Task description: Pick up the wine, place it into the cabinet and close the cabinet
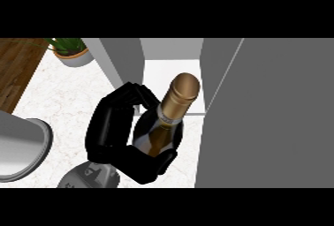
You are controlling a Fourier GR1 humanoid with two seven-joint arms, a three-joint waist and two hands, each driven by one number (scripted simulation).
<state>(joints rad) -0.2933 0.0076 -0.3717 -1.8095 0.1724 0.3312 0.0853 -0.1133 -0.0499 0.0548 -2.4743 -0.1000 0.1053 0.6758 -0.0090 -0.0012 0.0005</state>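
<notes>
In the head view, a single black hand (120,132) comes up from the lower edge on a grey forearm and is curled round the dark body of the wine (163,128), fingers wrapping one side and the thumb closing under the other. Which arm it belongs to is not plain from this angle; by its thumb and its place it reads as the left hand, and no other hand shows. The bottle stands roughly upright, its gold-foiled neck pointing toward the far side of the table (65,110), probably held that way so it can go in standing. It sits just before the cabinet (173,79), whose pale floor shows between two grey panels; the large grey door (261,114) stands open at the right. The visible part of the cabinet holds nothing, and the bottle looks to be at its threshold, not yet set down inside. At the table's far left corner a small pot (73,57) holds a green plant, and a pale rounded object (23,145) lies at the left edge.
</notes>
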